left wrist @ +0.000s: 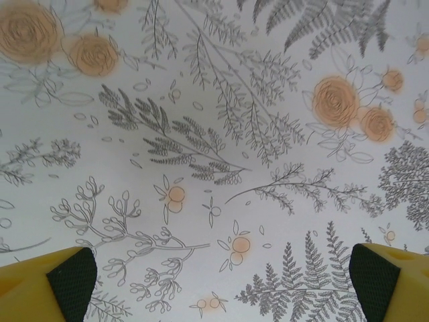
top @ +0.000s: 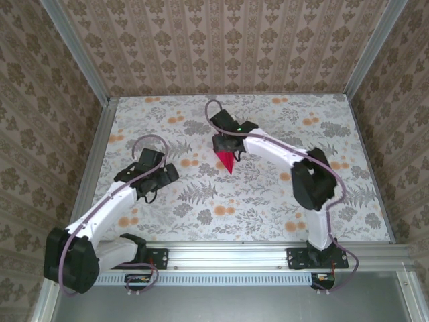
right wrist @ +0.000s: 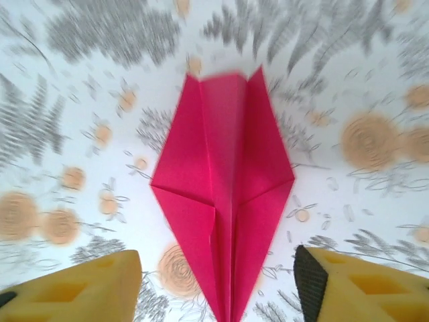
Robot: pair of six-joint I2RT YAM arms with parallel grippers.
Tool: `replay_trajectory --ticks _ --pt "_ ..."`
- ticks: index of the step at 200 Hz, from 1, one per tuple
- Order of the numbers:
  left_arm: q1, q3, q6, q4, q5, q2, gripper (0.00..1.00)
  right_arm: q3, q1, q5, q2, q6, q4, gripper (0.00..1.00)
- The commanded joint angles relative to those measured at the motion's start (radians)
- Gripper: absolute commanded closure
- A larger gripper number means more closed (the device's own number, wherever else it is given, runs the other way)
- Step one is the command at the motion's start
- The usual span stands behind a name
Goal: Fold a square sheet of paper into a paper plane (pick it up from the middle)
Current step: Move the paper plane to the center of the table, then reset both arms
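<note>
Between the yellow fingers of the right tool, which stand well apart, runs the narrowing end of the paper plane. Patterned cloth shows on both sides of it, so neither finger touches the paper and the tool has hold of nothing. The magenta-red plane lies on the table with a centre crease along its length, widest at its middle and blunt at its far end. From above it is a small red wedge just beside the right tool, about the middle of the table. Well apart from it, towards the left side, the left tool hangs over bare flowered cloth, its fingers spread as wide as they go, with nothing between them.
</note>
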Motion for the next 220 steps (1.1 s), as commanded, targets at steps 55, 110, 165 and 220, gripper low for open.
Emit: replay_trajectory --ticks 55,110,165,220 --pt "0.108 -0.011 0.279 0.225 -0.207 -0.17 0.0 -0.378 -0.05 0.331 -0.475 -0.149 0.232 0.0" --pt "0.291 -0.153 0.403 0.44 -0.296 -0.16 0.0 -0.806 -0.264 0.456 -0.735 -0.193 0.533 0.0" --pt "0.396 -0.322 0.586 0.786 -0.111 -0.107 0.0 -1.114 -0.38 0.456 -0.687 -0.328 0.949 0.0" --pt "0.398 -0.346 0.722 1.051 0.053 0.063 0.0 -1.158 -0.437 0.296 -0.502 -0.45 1.254 0.0"
